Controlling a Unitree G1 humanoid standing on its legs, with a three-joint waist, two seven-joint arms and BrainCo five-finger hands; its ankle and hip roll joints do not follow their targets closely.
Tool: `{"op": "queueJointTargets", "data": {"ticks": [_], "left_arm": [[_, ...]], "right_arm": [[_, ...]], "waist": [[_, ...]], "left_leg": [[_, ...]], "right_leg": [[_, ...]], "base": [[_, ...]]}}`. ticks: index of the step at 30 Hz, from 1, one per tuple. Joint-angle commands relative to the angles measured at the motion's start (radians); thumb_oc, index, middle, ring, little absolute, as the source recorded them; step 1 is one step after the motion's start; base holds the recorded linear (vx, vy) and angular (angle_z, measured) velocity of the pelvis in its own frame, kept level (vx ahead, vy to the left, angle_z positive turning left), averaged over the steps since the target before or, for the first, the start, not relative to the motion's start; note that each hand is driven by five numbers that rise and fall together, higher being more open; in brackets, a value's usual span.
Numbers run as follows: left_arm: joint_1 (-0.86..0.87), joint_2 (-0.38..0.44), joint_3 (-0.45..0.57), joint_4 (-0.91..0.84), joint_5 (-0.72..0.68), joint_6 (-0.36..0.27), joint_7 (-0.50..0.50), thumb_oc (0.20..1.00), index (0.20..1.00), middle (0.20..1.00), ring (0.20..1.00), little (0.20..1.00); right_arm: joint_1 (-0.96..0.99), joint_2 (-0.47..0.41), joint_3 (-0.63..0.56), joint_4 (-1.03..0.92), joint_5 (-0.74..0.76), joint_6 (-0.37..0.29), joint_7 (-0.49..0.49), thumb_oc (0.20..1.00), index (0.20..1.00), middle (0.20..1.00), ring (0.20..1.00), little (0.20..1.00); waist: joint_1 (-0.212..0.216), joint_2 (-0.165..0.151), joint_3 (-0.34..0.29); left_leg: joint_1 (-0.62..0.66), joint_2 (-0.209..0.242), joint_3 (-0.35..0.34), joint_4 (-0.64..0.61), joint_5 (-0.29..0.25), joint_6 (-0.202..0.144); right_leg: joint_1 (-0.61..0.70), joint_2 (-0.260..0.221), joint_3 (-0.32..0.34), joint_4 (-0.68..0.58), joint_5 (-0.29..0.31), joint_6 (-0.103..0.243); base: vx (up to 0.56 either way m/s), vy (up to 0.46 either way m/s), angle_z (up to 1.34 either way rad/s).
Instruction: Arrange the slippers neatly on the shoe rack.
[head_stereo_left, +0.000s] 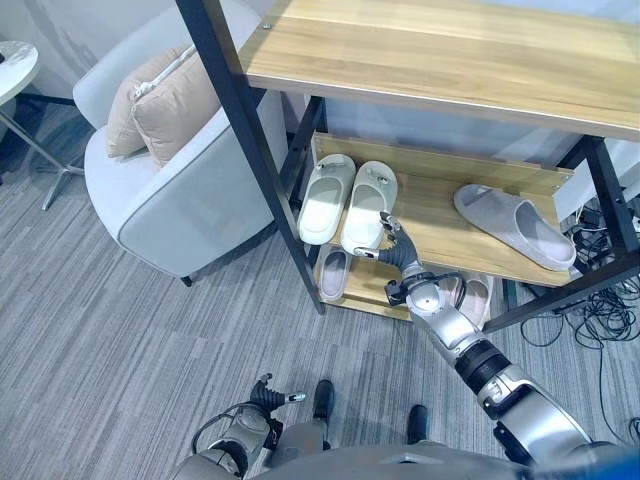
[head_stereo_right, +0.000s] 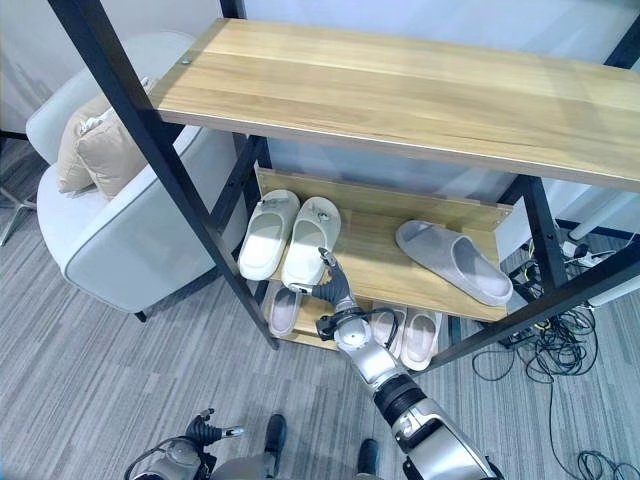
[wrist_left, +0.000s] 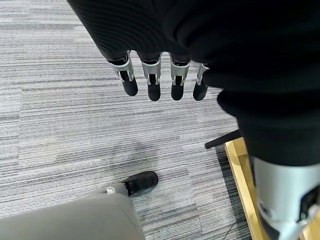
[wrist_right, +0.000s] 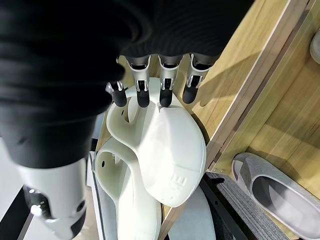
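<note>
The right hand (wrist_right: 150, 85) hovered with relaxed, slightly spread fingers just behind the heel of the nearer white slipper (wrist_right: 172, 160), holding nothing. A push off-centre could have skewed that slipper against its mate (head_stereo_left: 324, 198) or off the middle shelf (head_stereo_left: 440, 230). Both were smooth, moulded, cream-white, lying side by side. The left hand (wrist_left: 160, 82) hung loosely open over the carpet.

No text, label, number or sign can be read anywhere. A small embossed mark is seen on the toe of a white slipper (wrist_right: 170, 165) on the shoe rack (head_stereo_left: 470, 215), but it cannot be made out.
</note>
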Motion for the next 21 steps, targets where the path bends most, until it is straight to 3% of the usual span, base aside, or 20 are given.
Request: {"op": "queueJointTargets", "data": {"ticks": [1, 10, 16, 21], "left_arm": [[-0.046, 0.002, 0.01, 0.101, -0.007, 0.003, 0.016, 1.0, 1.0, 1.0, 1.0, 1.0], [-0.031, -0.004, 0.025, 0.104, 0.004, -0.003, 0.026, 1.0, 1.0, 1.0, 1.0, 1.0], [-0.034, -0.001, 0.033, 0.094, 0.035, -0.022, 0.035, 1.0, 1.0, 1.0, 1.0, 1.0], [-0.025, -0.007, 0.033, 0.095, 0.052, -0.025, 0.024, 1.0, 1.0, 1.0, 1.0, 1.0]], "right_arm": [[-0.119, 0.033, 0.01, 0.01, 0.012, -0.047, -0.002, 1.0, 1.0, 1.0, 1.0, 1.0], [-0.045, -0.006, -0.05, -0.054, -0.128, -0.062, -0.091, 1.0, 1.0, 1.0, 1.0, 1.0], [-0.062, -0.094, -0.093, -0.098, -0.336, -0.051, -0.161, 1.0, 1.0, 1.0, 1.0, 1.0], [-0.053, -0.171, -0.168, -0.074, -0.411, -0.022, -0.216, 1.0, 1.0, 1.0, 1.0, 1.0]], "waist": [[0.008, -0.027, 0.025], [-0.007, -0.018, 0.022], [-0.011, -0.015, 0.022], [-0.013, -0.017, 0.013]], "left_leg": [[0.037, 0.016, 0.062, 0.007, -0.13, -0.023], [0.053, 0.017, 0.069, 0.007, -0.138, -0.021], [0.065, 0.02, 0.074, 0.007, -0.143, -0.022], [0.072, 0.022, 0.077, 0.007, -0.147, -0.021]], "right_leg": [[0.041, -0.1, 0.001, 0.008, 0.036, 0.076], [0.05, -0.1, 0.004, 0.01, 0.03, 0.079], [0.058, -0.097, 0.007, 0.009, 0.024, 0.08], [0.063, -0.094, 0.008, 0.006, 0.02, 0.08]], "base": [[0.0, 0.0, 0.0], [0.0, 0.0, -0.02], [0.01, -0.026, -0.05], [0.02, -0.028, 0.0]]}}
